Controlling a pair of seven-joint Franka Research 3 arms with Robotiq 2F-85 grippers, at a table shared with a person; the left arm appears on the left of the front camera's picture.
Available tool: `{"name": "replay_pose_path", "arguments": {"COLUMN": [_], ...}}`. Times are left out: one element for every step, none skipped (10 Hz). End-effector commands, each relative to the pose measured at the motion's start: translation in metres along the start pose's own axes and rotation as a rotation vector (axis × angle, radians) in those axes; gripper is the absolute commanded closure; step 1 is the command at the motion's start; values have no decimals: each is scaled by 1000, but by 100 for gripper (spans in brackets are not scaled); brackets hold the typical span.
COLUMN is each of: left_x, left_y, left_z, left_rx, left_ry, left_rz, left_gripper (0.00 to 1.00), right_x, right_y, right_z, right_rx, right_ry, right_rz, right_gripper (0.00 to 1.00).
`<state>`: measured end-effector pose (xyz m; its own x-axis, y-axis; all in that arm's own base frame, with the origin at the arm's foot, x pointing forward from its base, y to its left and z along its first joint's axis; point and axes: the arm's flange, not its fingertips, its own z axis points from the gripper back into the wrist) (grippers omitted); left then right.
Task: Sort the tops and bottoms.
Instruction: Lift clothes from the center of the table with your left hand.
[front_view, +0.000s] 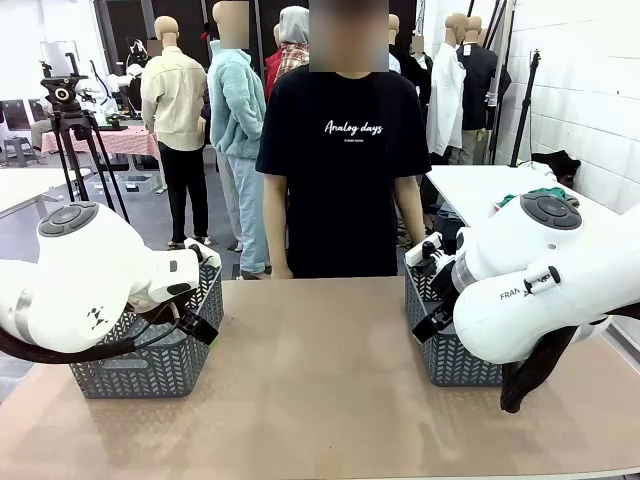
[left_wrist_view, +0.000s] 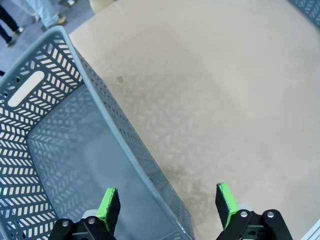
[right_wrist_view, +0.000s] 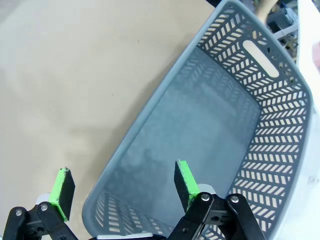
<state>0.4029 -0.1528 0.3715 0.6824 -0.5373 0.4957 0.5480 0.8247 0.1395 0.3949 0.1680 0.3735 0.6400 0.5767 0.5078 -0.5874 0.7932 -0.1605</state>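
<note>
- Your left gripper (left_wrist_view: 167, 192): jaws spread wide, gripping nothing, hanging astride the long wall of the left basket (left_wrist_view: 50, 65).
- Your right gripper (right_wrist_view: 123, 170): equally wide, holding nothing, astride the right basket (right_wrist_view: 272, 125) rim.
- Tan table (left_wrist_view: 225, 75) lies between the baskets.
- Teal-and-white cloth scrap (front_view: 512, 200) behind your right arm; can't tell what.

Between my arms, the front camera faces the person (front_view: 338, 160) across the table (front_view: 320, 400). Wrist cameras look down past my left fingers (left_wrist_view: 109, 207) and right fingers (right_wrist_view: 185, 182), close over the baskets (left_wrist_view: 30, 150) and that table.
</note>
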Motion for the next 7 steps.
{"name": "replay_pose_path", "arguments": {"left_x": [0, 0, 0, 0, 0, 0, 0], "left_y": [1, 1, 1, 1, 1, 1, 1], "left_z": [0, 0, 0, 0, 0, 0, 0], "left_rx": [0, 0, 0, 0, 0, 0, 0], "left_ry": [0, 0, 0, 0, 0, 0, 0], "left_rz": [3, 3, 3, 3, 3, 3, 3], "left_gripper": [0, 0, 0, 0, 0, 0, 0], "right_x": [0, 0, 0, 0, 0, 0, 0], "right_y": [0, 0, 0, 0, 0, 0, 0], "right_z": [0, 0, 0, 0, 0, 0, 0], "right_rx": [0, 0, 0, 0, 0, 0, 0], "right_ry": [0, 0, 0, 0, 0, 0, 0], "right_rz": [0, 0, 0, 0, 0, 0, 0], "right_gripper": [0, 0, 0, 0, 0, 0, 0]}}
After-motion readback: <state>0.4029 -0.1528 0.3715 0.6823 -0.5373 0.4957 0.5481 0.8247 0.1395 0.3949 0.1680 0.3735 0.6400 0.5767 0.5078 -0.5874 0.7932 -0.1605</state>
